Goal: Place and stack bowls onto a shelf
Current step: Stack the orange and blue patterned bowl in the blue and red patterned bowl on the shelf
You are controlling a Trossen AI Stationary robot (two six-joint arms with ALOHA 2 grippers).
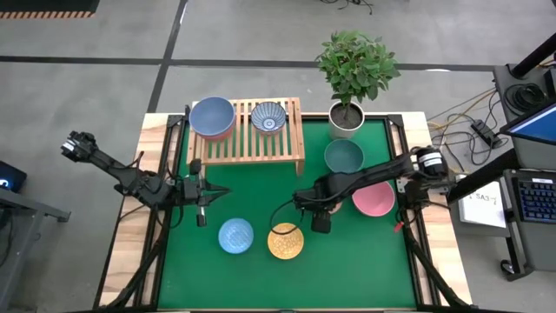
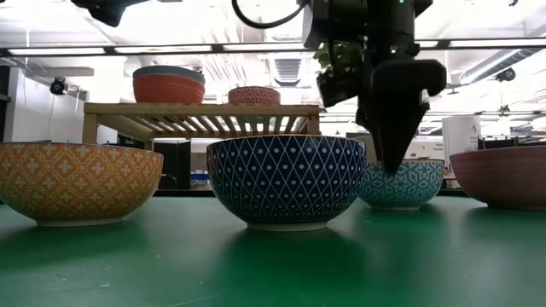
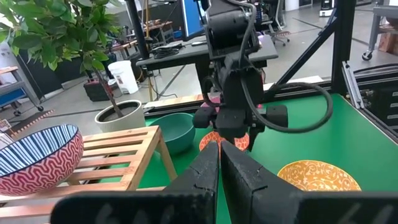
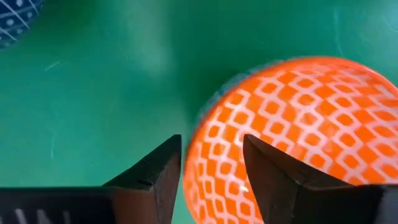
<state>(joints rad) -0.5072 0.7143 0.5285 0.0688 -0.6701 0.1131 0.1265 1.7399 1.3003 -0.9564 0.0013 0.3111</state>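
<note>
Right fingers (image 4: 211, 168) spread, straddling the orange bowl's (image 4: 298, 130) rim; left fingers (image 3: 219, 171) pressed together near shelf (image 1: 248, 139)

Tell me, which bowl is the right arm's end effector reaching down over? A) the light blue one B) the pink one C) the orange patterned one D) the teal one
C: in the right wrist view the open fingers straddle the rim of the orange patterned bowl, with the right end effector over it.
</note>
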